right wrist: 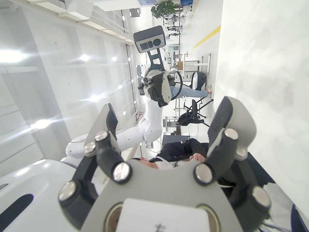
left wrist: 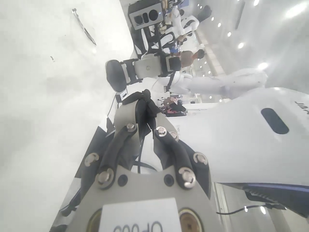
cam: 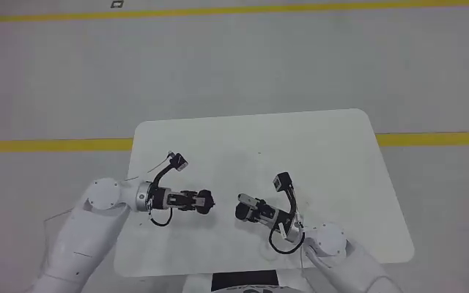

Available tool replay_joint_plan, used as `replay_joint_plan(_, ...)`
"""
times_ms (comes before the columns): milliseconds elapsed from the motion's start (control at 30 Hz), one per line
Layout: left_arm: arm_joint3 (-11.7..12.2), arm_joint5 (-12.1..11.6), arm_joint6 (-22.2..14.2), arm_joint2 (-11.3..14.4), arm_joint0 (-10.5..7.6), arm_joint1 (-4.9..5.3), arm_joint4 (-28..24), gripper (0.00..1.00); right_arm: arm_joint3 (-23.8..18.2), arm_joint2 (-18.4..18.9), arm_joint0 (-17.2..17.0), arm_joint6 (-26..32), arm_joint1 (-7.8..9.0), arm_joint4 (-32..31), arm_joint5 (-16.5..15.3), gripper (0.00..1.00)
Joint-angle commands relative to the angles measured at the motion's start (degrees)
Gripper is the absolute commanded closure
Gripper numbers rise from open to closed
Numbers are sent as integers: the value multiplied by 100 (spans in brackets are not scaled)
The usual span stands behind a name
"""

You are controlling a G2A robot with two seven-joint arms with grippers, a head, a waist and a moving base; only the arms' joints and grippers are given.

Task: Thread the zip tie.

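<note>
lying barely discernible, zip tie (left wrist: 84, 28)

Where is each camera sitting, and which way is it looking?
Top view: above the arms, looking down at the table; shows both arms.
Left wrist view: on the left wrist, facing along the table toward the right gripper; its own jaws, shut, show.
Right wrist view: on the right wrist, facing the left gripper; its own jaws, open, show.
Shared: the table; each wrist view shows the other arm.
</note>
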Motion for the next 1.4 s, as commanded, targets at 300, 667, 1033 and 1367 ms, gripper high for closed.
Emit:
replay_joint_plan(300,159,0,5,-329,79,-347,-355,100,0,0,0,0,0,0,0,0)
replay_joint_plan(667,159,0,5,-329,79,-347,-355,100,-478,549,-60,-221,152,-1642,572,0)
replay_joint_plan(1033,159,0,5,-329,79,-347,-355,100,-2069,974,-234,1198,440,-5037,2248,0)
replay_joint_plan(1367,159,0,5,-329,79,-347,-355,100,-2097,959,-232,1200,440,-5104,2295,0)
